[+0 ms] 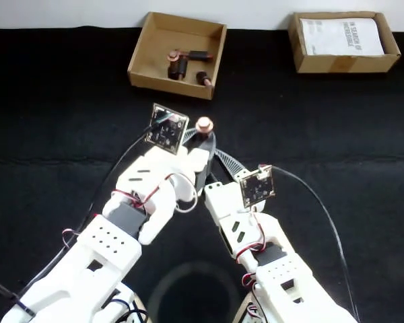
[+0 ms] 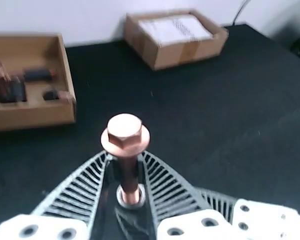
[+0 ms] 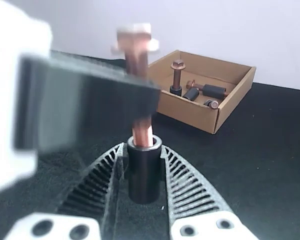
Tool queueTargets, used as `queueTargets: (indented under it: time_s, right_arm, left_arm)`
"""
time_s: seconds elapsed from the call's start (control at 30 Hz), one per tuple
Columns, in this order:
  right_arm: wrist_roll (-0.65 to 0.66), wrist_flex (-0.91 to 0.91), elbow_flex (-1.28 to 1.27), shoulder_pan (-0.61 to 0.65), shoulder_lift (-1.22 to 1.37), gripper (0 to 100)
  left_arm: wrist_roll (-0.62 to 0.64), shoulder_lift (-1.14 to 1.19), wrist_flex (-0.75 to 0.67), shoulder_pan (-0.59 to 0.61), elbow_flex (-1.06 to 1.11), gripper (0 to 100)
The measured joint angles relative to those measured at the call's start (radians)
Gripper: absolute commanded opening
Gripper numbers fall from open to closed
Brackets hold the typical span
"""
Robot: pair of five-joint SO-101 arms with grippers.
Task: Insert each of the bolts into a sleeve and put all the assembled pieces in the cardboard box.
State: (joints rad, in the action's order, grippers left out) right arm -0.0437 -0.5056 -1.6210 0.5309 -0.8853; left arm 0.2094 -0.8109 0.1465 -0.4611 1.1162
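Left hand (image 2: 125,165) clamped on the bolt (image 2: 121,132) shank, hex flange head up. Right hand (image 3: 143,150) clamped round the sleeve (image 3: 142,185), bore up. Both held over the middle of the surface (image 1: 363,168), short of the cardboard box (image 1: 168,84) at the far edge. Tip looks just inside the bore. Line up the 2 axes, then 1 slow straight push; any tilt likely binds on the rim. Seat tip in bore before releasing. Bolt: smooth copper-coloured metal. Sleeve: matte black thick-walled cylinder. Ribbed fingers (image 2: 80,190) look compliant, so expect some give
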Motion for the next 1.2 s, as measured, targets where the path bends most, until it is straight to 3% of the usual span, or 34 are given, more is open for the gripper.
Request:
queueTargets:
  time_s: [0.3, 0.4, 0.53, 0.63, 1.03, 1.2]
  right_arm:
    - [0.002, 0.002, -0.002, 0.002, 0.0, 0.6]
    - [0.002, 0.002, -0.002, 0.003, 0.0, 0.6]
    - [0.002, 0.003, -0.003, -0.003, 0.002, 0.6]
    - [0.002, 0.003, -0.003, -0.002, 0.002, 0.6]
    - [0.002, 0.003, -0.003, -0.006, 0.002, 0.6]
    - [-0.1, 0.144, 0.112, -0.025, 0.002, 0.6]
  left_arm:
    - [0.0, -0.011, -0.006, -0.002, 0.089, 2]
    - [0.0, -0.011, 0.052, -0.002, 0.084, 12]
    - [0.0, -0.023, 0.259, 0.008, 0.008, 27]
    - [0.0, -0.025, 0.44, 0.008, -0.071, 30]
    - [0.0, -0.066, 1.096, 0.008, -0.44, 30]
    - [-0.005, -0.212, 1.246, 0.002, -0.466, 30]
